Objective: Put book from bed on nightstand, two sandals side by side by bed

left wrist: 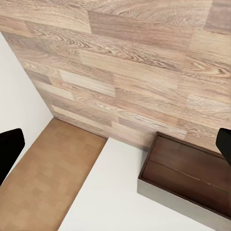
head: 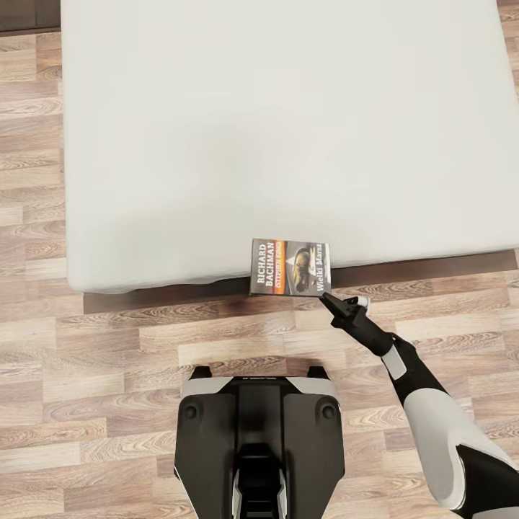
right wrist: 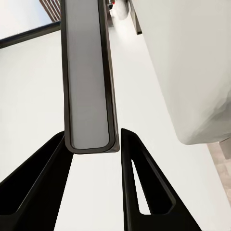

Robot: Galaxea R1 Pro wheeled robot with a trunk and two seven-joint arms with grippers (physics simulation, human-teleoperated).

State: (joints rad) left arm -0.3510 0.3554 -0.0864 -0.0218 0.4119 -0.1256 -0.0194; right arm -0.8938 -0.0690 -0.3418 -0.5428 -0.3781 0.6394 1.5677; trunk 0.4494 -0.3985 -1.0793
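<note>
The book [head: 290, 267] sits just below the middle of the head view, cover up, hanging over the near edge of the bed [head: 216, 144], with the right gripper [head: 326, 296] clamped on its lower right corner. In the right wrist view, the book's page edge [right wrist: 89, 77] is wedged between the two black fingers [right wrist: 139, 192]. The wood floor [head: 108, 360] runs along the bottom and left. The left gripper's fingertips [left wrist: 9, 149] sit wide apart, holding nothing, over the floor and a dark brown cabinet top [left wrist: 192, 173].
</note>
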